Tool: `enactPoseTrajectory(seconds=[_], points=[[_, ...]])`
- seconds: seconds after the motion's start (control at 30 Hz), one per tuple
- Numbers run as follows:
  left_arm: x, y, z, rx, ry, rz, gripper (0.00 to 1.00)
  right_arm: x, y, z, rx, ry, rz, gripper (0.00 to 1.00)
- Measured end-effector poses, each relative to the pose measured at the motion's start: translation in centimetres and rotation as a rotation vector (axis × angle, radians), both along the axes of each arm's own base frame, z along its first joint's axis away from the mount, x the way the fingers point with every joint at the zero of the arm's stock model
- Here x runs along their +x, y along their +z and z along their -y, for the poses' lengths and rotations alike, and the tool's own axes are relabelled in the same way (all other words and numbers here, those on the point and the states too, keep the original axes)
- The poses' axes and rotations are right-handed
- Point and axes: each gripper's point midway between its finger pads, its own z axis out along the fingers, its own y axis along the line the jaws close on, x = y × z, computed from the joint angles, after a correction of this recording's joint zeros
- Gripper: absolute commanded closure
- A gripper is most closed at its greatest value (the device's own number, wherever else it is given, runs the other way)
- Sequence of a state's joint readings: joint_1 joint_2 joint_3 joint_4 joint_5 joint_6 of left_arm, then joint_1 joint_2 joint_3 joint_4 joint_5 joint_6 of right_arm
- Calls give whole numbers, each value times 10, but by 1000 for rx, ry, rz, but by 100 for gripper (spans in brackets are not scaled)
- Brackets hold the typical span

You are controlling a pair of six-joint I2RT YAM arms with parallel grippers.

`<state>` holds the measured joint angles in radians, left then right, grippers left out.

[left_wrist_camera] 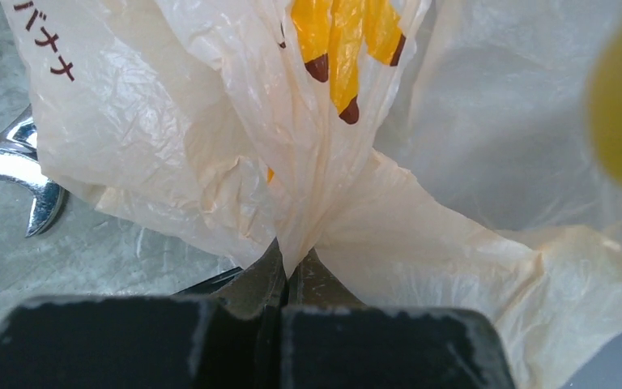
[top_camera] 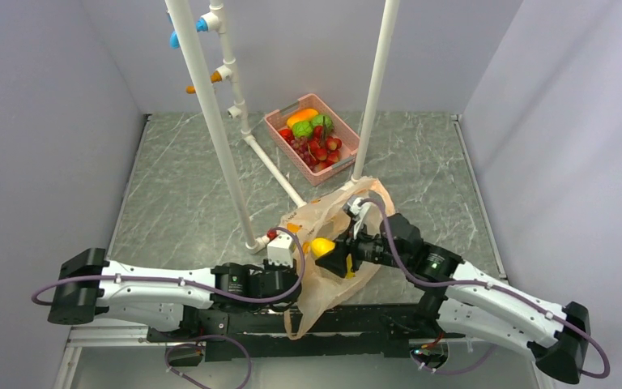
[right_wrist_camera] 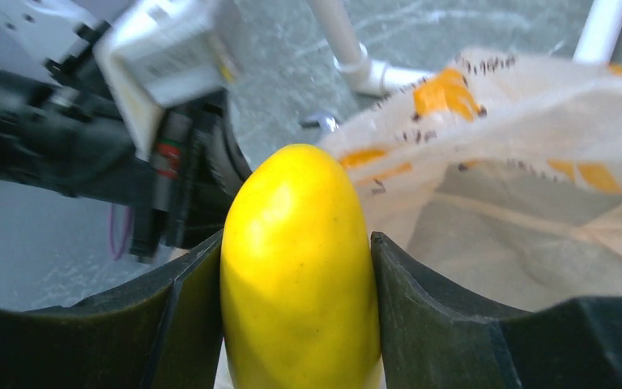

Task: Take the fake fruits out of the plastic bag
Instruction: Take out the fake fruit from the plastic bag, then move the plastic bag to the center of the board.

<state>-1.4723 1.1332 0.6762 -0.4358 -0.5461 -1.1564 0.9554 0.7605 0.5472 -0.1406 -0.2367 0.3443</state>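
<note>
Near the tabletop's (top_camera: 178, 186) near edge, the left claw (left_wrist_camera: 285, 279) pinches a fold of the plastic bag (left_wrist_camera: 210, 162). The right claw (top_camera: 334, 258) clamps the yellow fruit (right_wrist_camera: 298, 267) at the bag's mouth, seemingly almost out. Anything left inside is hidden.

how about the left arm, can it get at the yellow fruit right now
Probably not: the left gripper is shut on a fold of the plastic bag, and the yellow fruit sits clamped in the right gripper.
</note>
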Motion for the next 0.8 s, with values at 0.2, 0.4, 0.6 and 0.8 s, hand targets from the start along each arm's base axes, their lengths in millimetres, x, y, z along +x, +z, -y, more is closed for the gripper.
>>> enactPoseTrajectory(seconds=[0.2, 0.4, 0.6, 0.8], points=[[-2, -5, 6, 10, -20, -9, 100, 11, 68, 6, 90, -69, 90, 100], [-3, 3, 29, 9, -76, -2, 100, 32, 124, 26, 144, -229, 178, 100], [5, 32, 78, -11, -160, 29, 100, 45, 156, 50, 151, -362, 223, 100], [18, 52, 126, -88, -258, 36, 100, 51, 173, 107, 185, -598, 249, 100]])
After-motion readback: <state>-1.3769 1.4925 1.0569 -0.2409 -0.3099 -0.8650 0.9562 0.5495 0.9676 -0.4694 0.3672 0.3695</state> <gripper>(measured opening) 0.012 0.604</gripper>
